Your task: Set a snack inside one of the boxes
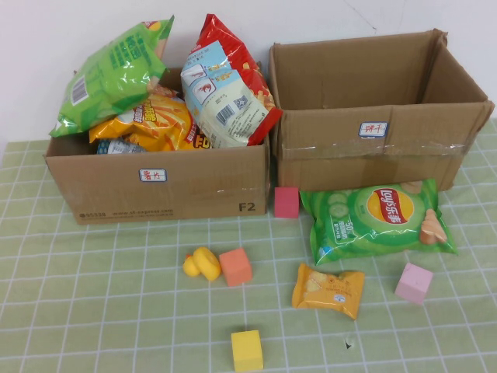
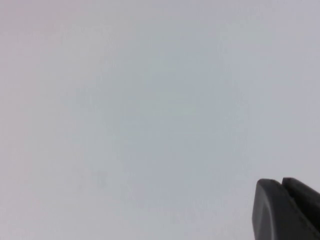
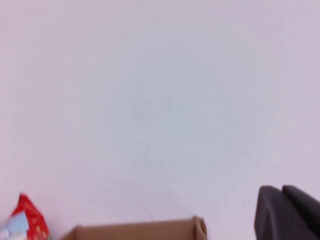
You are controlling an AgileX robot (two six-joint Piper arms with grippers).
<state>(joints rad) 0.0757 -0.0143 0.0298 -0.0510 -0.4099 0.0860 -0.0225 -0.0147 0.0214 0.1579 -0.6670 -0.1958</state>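
Observation:
The snack point(image 1: 328, 290), a small orange-yellow foil packet with a pale label, lies flat on the green checked cloth in front of the right box. The right cardboard box point(image 1: 373, 148) is open and empty. The left cardboard box point(image 1: 155, 186) is piled with snack bags. Neither arm shows in the high view. My left gripper point(image 2: 281, 181) shows only as dark fingertips pressed together against a blank white wall. My right gripper point(image 3: 281, 189) is the same, shut and empty, facing the wall above a box rim point(image 3: 140, 231).
A green Lay's bag point(image 1: 377, 220) lies in front of the right box. Around the snack are a yellow cube point(image 1: 247, 350), an orange cube point(image 1: 235, 266), a yellow duck point(image 1: 203, 264), a pink cube point(image 1: 414, 282) and a red-pink cube point(image 1: 286, 202). A red bag's tip point(image 3: 27, 220) shows in the right wrist view.

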